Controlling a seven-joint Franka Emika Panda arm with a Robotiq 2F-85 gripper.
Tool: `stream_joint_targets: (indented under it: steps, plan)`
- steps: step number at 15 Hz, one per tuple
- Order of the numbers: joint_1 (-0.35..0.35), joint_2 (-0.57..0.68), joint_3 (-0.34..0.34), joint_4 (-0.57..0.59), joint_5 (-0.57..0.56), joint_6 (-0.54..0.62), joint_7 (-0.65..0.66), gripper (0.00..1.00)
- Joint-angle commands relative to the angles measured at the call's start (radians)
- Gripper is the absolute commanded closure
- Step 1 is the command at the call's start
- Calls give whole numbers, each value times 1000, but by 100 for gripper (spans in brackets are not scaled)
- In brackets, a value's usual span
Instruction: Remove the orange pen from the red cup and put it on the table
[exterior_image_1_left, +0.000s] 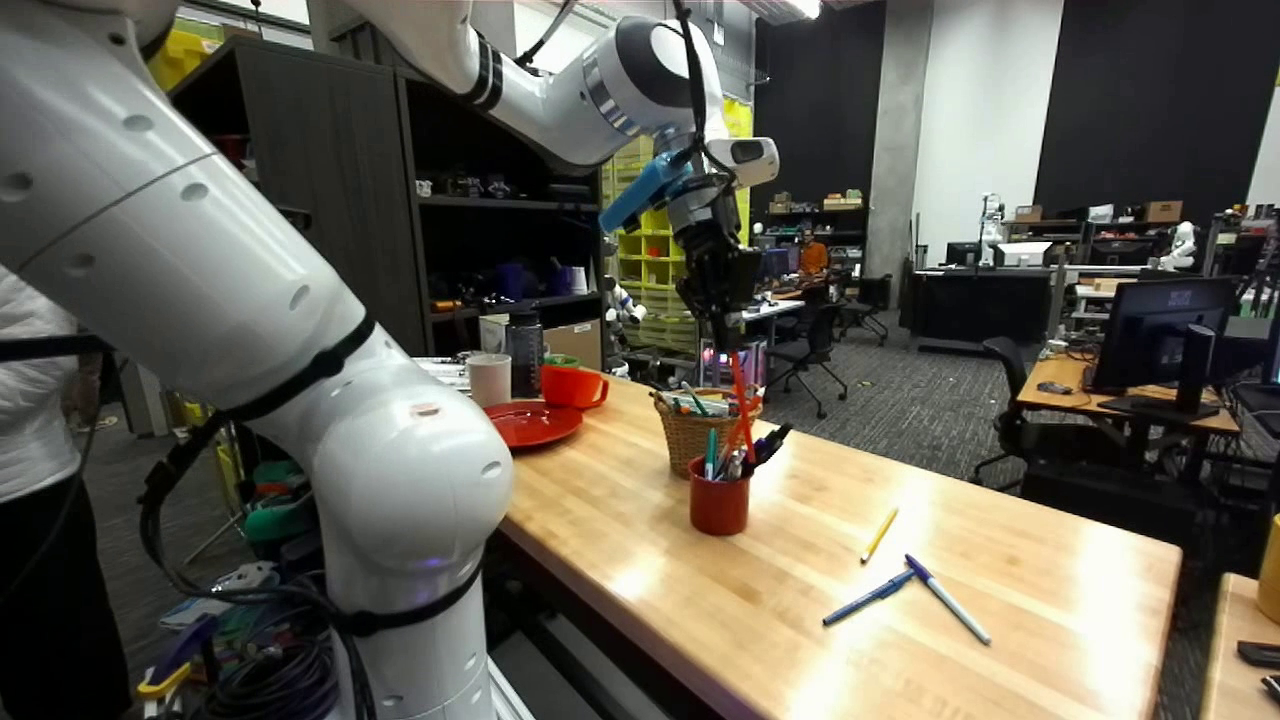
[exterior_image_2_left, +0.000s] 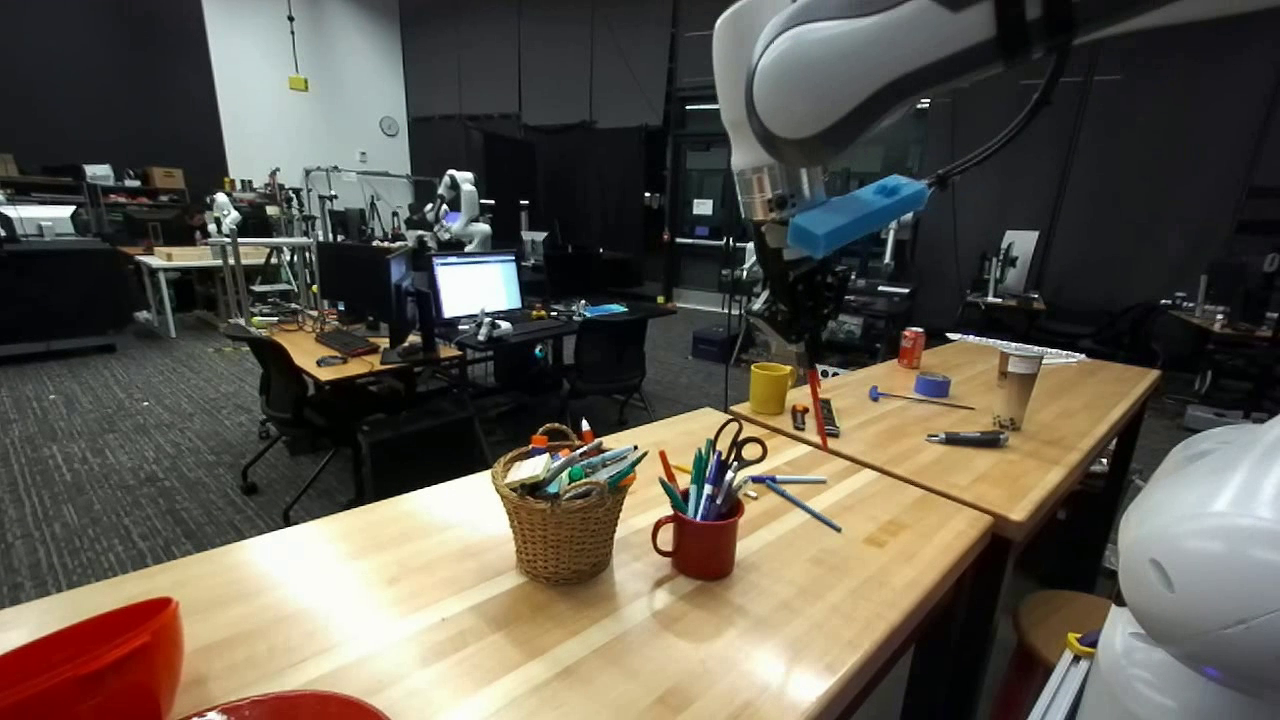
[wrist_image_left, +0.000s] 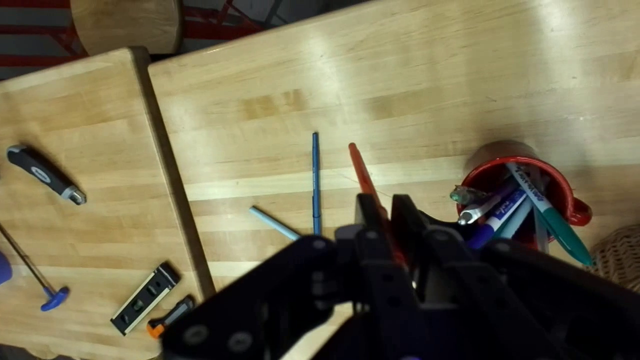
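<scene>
Jaws hold orange pen (wrist_image_left: 364, 175) clear of rim of red cup (exterior_image_2_left: 703, 550).

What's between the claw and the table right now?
The orange pen: both exterior views show it pointing down from the claw, over the table. In the wrist view, the red cup stands off to one side.

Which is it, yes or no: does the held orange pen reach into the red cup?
No; in the wrist view, the table shows between the free end of the orange pen and the red cup.
</scene>
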Motion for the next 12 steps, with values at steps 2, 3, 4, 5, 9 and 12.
stream_joint_targets:
  steps: [2, 3, 4, 5, 9, 12]
  plan:
    - [-14, 214, -17, 120, -43, 9, -2, 97]
    - [-19, 252, -26, 142, -51, 16, 1, 97]
    - [-23, 291, -37, 167, -54, 12, 0, 97]
    - [-30, 329, -49, 191, -63, 12, 1, 97]
    - [-39, 450, -105, 264, -75, 6, 1, 97]
    - [-40, 520, -143, 294, -63, 8, 0, 97]
